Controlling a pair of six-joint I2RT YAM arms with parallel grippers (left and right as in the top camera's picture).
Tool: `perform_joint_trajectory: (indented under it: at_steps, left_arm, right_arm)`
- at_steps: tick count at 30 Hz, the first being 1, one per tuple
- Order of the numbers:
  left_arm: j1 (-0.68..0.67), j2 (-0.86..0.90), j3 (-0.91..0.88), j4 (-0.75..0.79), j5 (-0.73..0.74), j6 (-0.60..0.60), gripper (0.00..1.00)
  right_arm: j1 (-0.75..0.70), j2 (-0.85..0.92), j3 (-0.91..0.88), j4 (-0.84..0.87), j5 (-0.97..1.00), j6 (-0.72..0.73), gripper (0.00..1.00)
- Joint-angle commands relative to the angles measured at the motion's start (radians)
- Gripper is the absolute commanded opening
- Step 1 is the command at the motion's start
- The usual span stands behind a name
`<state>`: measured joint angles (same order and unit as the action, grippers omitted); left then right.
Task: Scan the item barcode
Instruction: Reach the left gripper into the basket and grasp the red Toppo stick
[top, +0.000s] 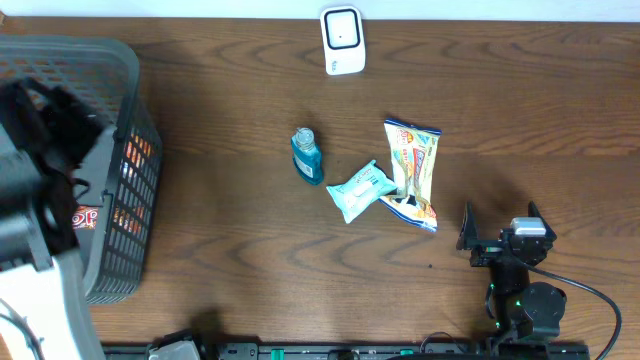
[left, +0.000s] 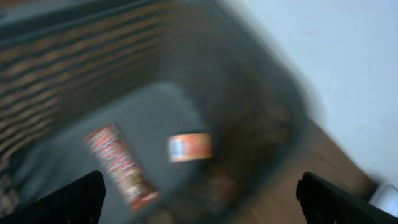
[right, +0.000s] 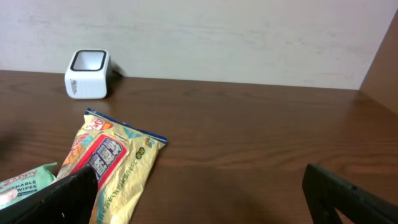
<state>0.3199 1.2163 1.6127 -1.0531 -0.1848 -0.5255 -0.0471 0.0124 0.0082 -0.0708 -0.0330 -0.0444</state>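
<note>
A: Overhead view: where are the items and the barcode scanner located?

B: The white barcode scanner (top: 341, 40) is set upright at the far edge of the wooden table (top: 230, 230), at centre. Three items are laid near the table centre: a yellow snack bag (top: 413, 172), a teal wipes pack (top: 361, 190) touching the bag's left side, and a small blue bottle (top: 307, 155) just left of the wipes. In the right wrist view the scanner (right: 87, 65) is seen against the wall, with the snack bag (right: 112, 165) lying nearer and the wipes pack (right: 25, 180) at the left edge.

A: What is reported for the right gripper?

B: The right gripper (top: 500, 230) is positioned near the front right of the table, apart from the snack bag. Its jaws are spread fully wide and nothing is held between them.

A: And the left gripper?

B: The left gripper (left: 199, 199) is held above the grey basket (top: 135, 180) at the table's left end. The left wrist view is blurred; two packets, one red (left: 121, 165) and one orange (left: 189, 147), are made out on the basket floor. The fingers (left: 68, 199) are seen at both lower corners, spread fully wide, with nothing gripped.
</note>
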Motion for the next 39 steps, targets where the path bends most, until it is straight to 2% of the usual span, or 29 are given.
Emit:
perform_joint_trajectory:
  at_steps: [1,6,17,33,34,37,39]
  left_arm:
    - [0.120,0.109,-0.008,-0.055,0.032,-0.124,0.98]
    - [0.199,0.314,-0.021,-0.176,0.046,-0.237,0.98]
    - [0.206,0.639,-0.079,-0.150,0.045,-0.240,0.98]
    - [0.208,0.673,-0.385,0.194,0.043,-0.235,0.99]
    - [0.208,0.673,-0.401,0.207,0.043,-0.235,0.97]
    - [0.208,0.673,-0.445,0.235,0.041,-0.235,0.68]
    - [0.208,0.673,-0.463,0.245,0.035,-0.235,0.42]
  right_arm:
    - [0.010,-0.004,-0.003,-0.004,0.002,0.010,0.99]
    - [0.010,-0.004,-0.003,-0.003,0.002,0.010,0.99]
    - [0.010,-0.004,-0.003,-0.003,0.001,0.010,0.99]
    - [0.010,-0.004,-0.003,-0.004,0.002,0.010,0.99]
    - [0.010,-0.004,-0.003,-0.004,0.001,0.010,0.99]
    - [0.010,-0.004,-0.003,-0.003,0.001,0.010,0.99]
    - [0.010,-0.004,-0.003,-0.003,0.001,0.010,0.99]
